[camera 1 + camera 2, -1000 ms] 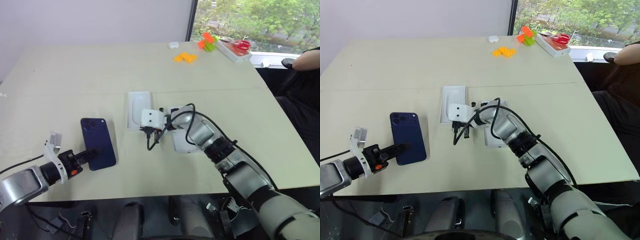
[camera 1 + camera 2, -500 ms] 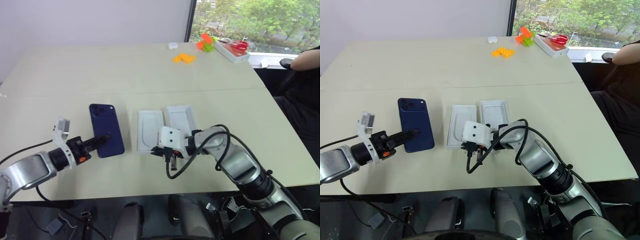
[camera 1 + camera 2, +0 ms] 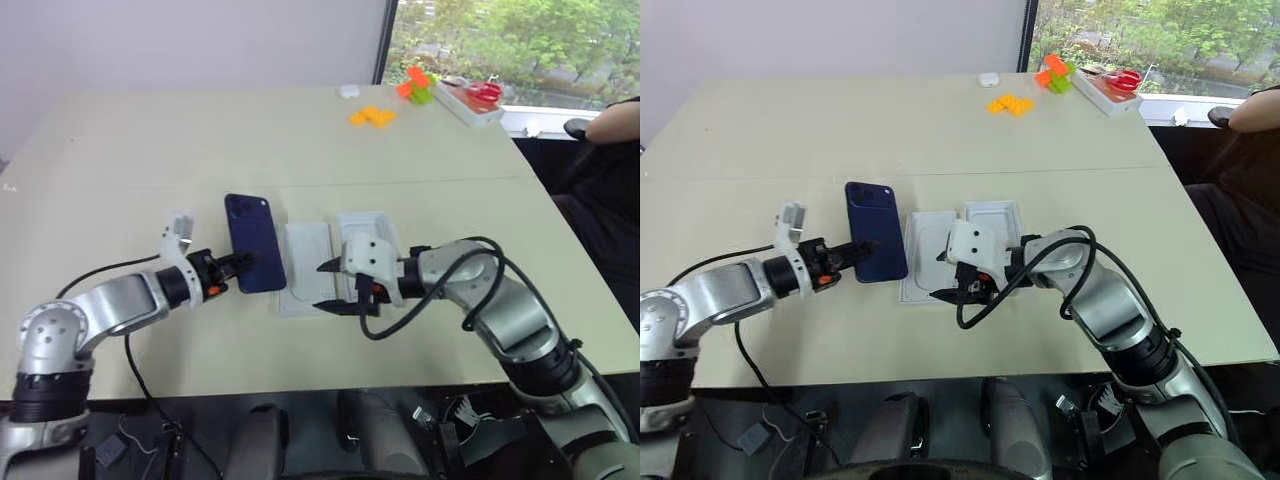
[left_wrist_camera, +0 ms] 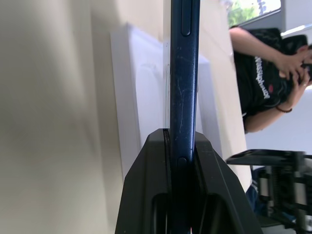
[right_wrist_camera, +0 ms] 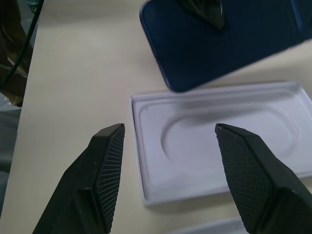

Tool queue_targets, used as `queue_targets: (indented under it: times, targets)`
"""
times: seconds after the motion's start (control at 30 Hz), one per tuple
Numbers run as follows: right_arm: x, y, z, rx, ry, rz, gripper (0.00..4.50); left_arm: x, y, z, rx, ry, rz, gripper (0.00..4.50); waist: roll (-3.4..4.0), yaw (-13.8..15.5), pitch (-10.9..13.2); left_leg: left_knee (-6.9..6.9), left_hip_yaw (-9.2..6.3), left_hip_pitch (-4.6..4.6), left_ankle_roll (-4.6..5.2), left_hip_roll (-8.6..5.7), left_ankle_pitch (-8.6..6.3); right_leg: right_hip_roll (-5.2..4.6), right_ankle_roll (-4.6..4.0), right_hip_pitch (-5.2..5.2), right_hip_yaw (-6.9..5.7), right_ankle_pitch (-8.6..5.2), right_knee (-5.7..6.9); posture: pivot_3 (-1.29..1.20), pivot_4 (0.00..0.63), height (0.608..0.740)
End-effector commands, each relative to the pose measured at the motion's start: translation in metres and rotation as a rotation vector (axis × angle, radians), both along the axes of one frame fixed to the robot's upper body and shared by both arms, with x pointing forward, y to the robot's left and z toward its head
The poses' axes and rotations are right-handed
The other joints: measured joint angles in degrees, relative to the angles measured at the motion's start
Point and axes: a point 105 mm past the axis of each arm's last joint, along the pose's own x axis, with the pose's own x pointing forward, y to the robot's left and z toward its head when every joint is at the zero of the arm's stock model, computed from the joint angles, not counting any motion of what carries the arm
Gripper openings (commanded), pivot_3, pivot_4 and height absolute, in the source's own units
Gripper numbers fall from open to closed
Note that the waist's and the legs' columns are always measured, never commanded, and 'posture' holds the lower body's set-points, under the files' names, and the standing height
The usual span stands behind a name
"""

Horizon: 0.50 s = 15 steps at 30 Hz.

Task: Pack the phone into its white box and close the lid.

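1. Pale desk (image 3: 150,150) by a window, with orange blocks (image 3: 371,116) far back
2. Two white trays side by side mid-desk: box base with oval recess (image 3: 306,265), bare inside; other tray (image 3: 366,228) just beyond, partly hidden
3. Left hand (image 3: 858,252) clamped on phone (image 3: 253,256), held beside the box base
4. Right hand (image 3: 335,286) part open, gripping nothing, above the box base

A beige table (image 3: 150,140) bears two white trays (image 3: 305,265), orange blocks (image 3: 370,116).
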Motion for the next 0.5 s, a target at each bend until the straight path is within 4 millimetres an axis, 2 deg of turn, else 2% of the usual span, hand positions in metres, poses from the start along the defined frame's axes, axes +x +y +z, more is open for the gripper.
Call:
queue_targets:
  times: [0.03,0.17,0.37,0.5]
  targets:
    - [0.0,-0.006,0.013,0.027,-0.058,-0.009,3.08,0.004,-0.017,0.012,-0.004,-0.024,-0.062,0.0,0.0,0.0,0.0,0.0,0.0,0.0,0.0,0.0,0.0,0.0,0.0,0.0,0.0,0.0,0.01,0.0,0.15,0.726]
    - [0.005,-0.015,0.01,0.011,-0.069,-0.051,3.08,0.011,-0.03,0.007,-0.003,0.025,-0.081,0.0,-0.01,-0.1,0.0,0.02,-0.01,0.02,-0.02,-0.03,0.02,0.01,0.0,0.02,0.01,0.01,0.03,0.0,0.15,0.726]
    - [0.012,-0.024,0.007,0.0,-0.081,-0.1,3.08,0.009,-0.049,0.006,0.013,0.034,-0.16,0.0,-0.01,0.1,0.0,0.01,-0.05,0.02,-0.16,-0.03,0.09,0.02,0.17,0.01,0.0,0.12,0.07,0.0,0.15,0.726]
    - [0.009,-0.025,0.006,0.005,-0.087,-0.091,3.08,0.01,-0.052,0.002,0.016,0.057,-0.155,0.0,-0.02,0.1,0.0,0.01,-0.04,0.0,-0.26,-0.07,0.15,-0.03,0.16,0.02,0.01,0.11,0.06,0.0,0.15,0.726]
